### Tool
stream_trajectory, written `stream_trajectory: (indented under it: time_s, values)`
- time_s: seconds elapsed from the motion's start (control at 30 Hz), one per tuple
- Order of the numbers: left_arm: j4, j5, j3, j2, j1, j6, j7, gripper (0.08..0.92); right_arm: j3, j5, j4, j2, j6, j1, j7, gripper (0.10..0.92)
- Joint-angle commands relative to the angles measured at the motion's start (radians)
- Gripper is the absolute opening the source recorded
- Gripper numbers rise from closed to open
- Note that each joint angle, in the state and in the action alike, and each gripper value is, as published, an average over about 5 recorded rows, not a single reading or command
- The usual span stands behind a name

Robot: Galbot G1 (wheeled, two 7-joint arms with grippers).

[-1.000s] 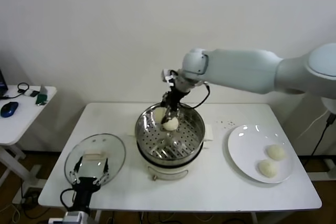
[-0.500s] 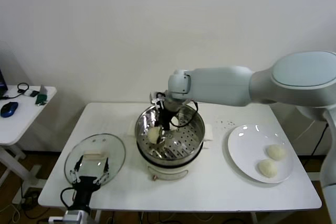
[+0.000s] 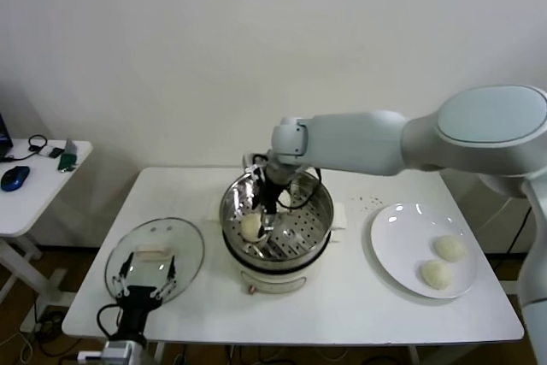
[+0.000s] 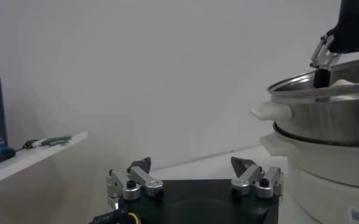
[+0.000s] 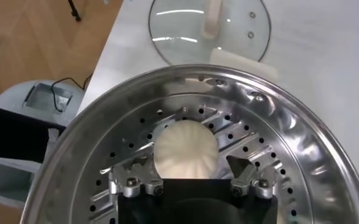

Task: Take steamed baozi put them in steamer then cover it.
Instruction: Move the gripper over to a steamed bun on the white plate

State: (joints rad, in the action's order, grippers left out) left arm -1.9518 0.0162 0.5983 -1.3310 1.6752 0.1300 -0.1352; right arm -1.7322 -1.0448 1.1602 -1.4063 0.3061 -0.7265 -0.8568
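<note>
A round cream-white bun (image 5: 184,150) is seen resting on the perforated floor of the shiny steel steamer basket (image 3: 318,211), between the spread fingers of the right gripper (image 5: 193,176). The left gripper (image 4: 194,181), parked beside the clear glass lid (image 3: 186,245), is spread too.

Steamer (image 3: 278,226) mid-table, cover (image 3: 155,257) left, plate (image 3: 402,245) right, bun (image 3: 251,226) inside steamer
</note>
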Motion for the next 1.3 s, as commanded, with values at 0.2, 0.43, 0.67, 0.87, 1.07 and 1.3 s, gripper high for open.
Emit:
stream_trajectory:
  time_s: [0.2, 0.43, 0.67, 0.87, 1.07, 1.3]
  values:
    - [0.002, -0.001, 0.001, 0.004, 0.001, -0.001, -0.002, 0.823, -0.035, 0.054, 0.135, 0.248, -0.077, -0.203, -0.175, 0.823]
    - [-0.003, -0.025, 0.012, 0.004, -0.007, -0.012, -0.006, 0.823, -0.070, 0.265, 0.293, 0.532, -0.128, -0.272, -0.225, 0.823]
    - [-0.004, -0.046, 0.025, 0.022, -0.001, -0.005, -0.005, 0.823, -0.079, 0.512, 0.373, 0.798, -0.164, -0.216, -0.234, 0.823]
    - [0.002, -0.066, 0.032, 0.034, 0.038, 0.039, 0.007, 0.823, -0.070, 0.724, 0.385, 0.965, -0.204, -0.141, -0.234, 0.823]
    - [0.001, -0.067, 0.037, 0.024, 0.052, 0.051, 0.013, 0.823, 0.078, 0.888, 0.325, 1.068, -0.251, 0.066, -0.232, 0.823]
    - [-0.003, -0.045, 0.035, -0.002, 0.050, 0.040, 0.012, 0.823, 0.370, 1.011, 0.246, 1.093, -0.283, 0.404, -0.219, 0.823]
